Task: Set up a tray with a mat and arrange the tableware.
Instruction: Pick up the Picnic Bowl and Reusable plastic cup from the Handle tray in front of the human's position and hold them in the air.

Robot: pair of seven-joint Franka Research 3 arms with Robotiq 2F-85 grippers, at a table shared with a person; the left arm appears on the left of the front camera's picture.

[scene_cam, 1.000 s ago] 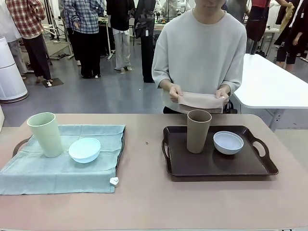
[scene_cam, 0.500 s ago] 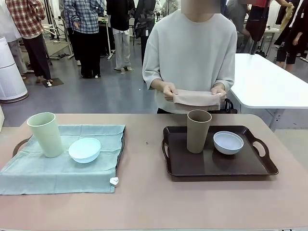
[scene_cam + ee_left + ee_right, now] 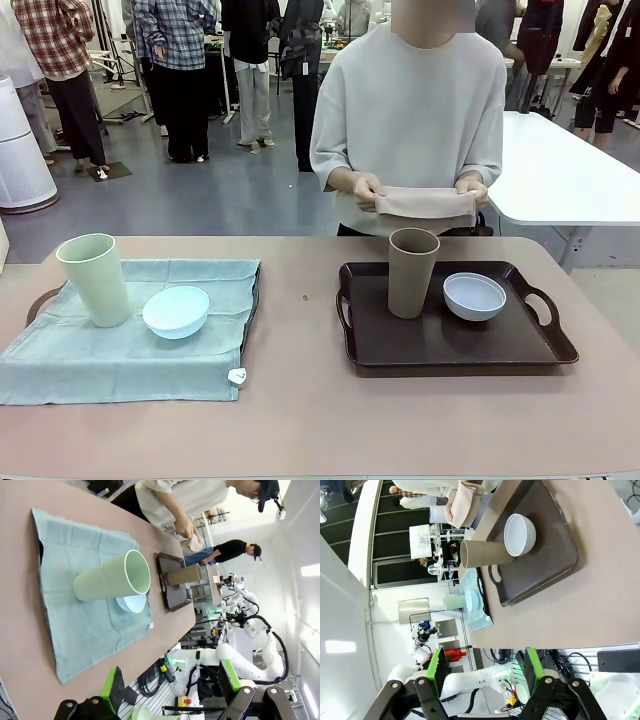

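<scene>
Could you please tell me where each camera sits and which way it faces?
Front view: fixed on the robot's side, facing across the table at the person holding a beige cloth.
Left wrist view: on the left arm, rolled sideways, looking past the open left gripper at the pale green tumbler.
Right wrist view: on the right arm, looking past the open right gripper at the brown tumbler and white bowl.
All three show the brown tumbler.

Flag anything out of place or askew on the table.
The green mat lies crooked, draped over most of its tray. The right tray has no mat; a person holds a folded cloth. Nothing spilled.
</scene>
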